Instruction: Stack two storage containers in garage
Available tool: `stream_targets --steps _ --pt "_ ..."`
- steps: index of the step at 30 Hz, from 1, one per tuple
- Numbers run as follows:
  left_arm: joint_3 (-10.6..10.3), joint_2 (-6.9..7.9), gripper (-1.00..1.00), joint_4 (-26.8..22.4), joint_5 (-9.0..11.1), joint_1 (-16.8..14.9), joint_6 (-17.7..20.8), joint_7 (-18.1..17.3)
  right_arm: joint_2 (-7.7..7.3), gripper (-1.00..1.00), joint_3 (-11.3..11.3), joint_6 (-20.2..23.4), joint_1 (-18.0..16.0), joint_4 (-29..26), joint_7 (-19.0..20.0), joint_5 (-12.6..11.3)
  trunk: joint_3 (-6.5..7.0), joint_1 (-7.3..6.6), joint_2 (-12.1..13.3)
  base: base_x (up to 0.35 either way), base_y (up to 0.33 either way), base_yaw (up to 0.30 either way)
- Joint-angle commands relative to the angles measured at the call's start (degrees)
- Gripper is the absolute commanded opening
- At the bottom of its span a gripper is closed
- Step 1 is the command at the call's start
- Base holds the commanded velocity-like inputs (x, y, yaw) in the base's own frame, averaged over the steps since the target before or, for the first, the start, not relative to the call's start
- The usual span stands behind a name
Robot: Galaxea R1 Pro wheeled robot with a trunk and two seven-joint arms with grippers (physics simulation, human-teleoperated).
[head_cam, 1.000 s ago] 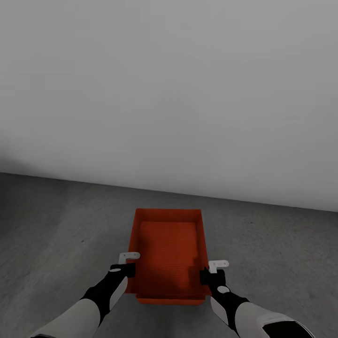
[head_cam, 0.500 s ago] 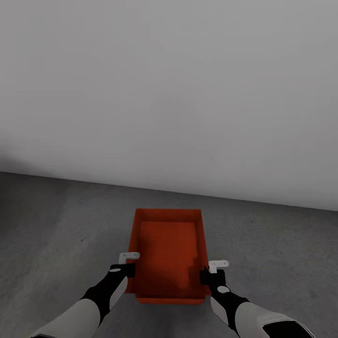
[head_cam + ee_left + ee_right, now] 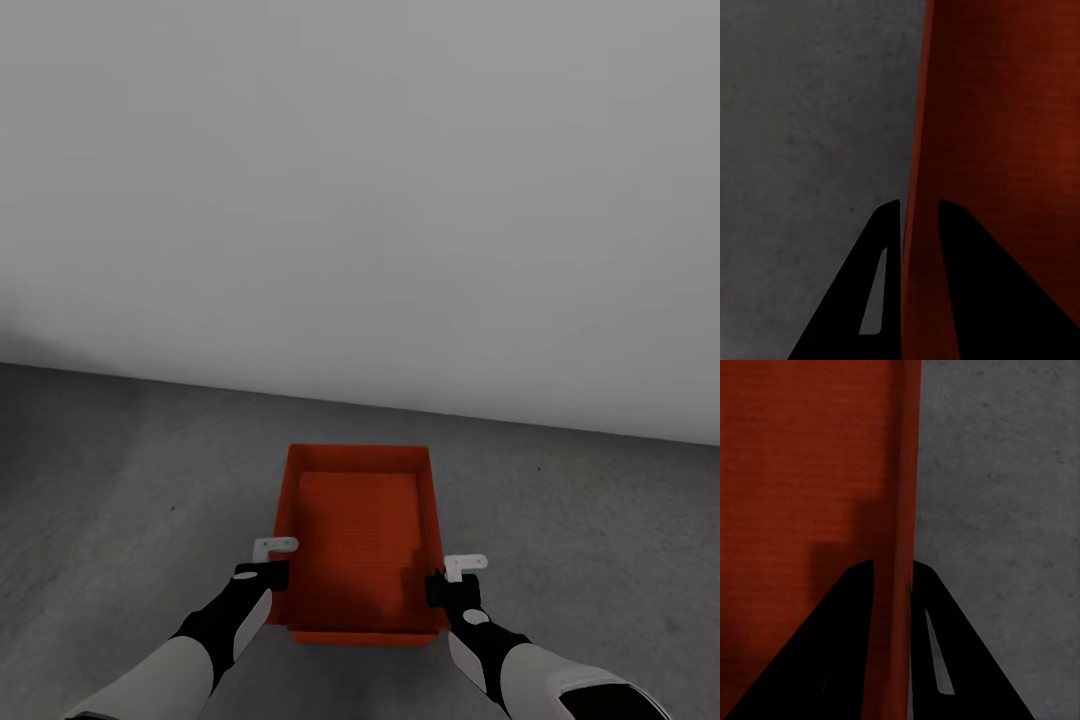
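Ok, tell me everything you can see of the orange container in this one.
The storage container is an orange-red rectangular bin with thin low walls and a flat, finely ribbed bottom, empty and open-topped. It sits level over the dark grey concrete floor, long axis pointing toward the pale wall. The left gripper pinches one long side wall, the right gripper the opposite wall. Whether it touches the floor is unclear.

Both arms reach forward — left gripper (image 3: 272, 578) and right gripper (image 3: 437, 587) clamped.

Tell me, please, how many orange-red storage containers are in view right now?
1. The storage container is over the grey concrete floor before the wall, its side walls pinched by the left gripper and right gripper. Another nested underneath would be hidden.
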Motion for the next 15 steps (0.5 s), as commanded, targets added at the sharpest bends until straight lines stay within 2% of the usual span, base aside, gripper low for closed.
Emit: stream_targets --steps 1,15 --pt "2.28 0.09 -1.00 -2.12 -0.09 -0.05 0.39 0.71 -0.33 -1.00 -2.93 -0.24 0.01 0.15 -0.28 -1.02 -0.05 0.00 -0.04 0.000 0.000 0.000" --pt "2.23 0.09 -1.00 -2.12 -0.08 -0.05 0.39 0.72 -0.39 -1.00 -2.93 -0.19 -0.01 0.15 -0.27 -1.10 -0.05 0.00 -0.04 0.000 0.000 0.000"
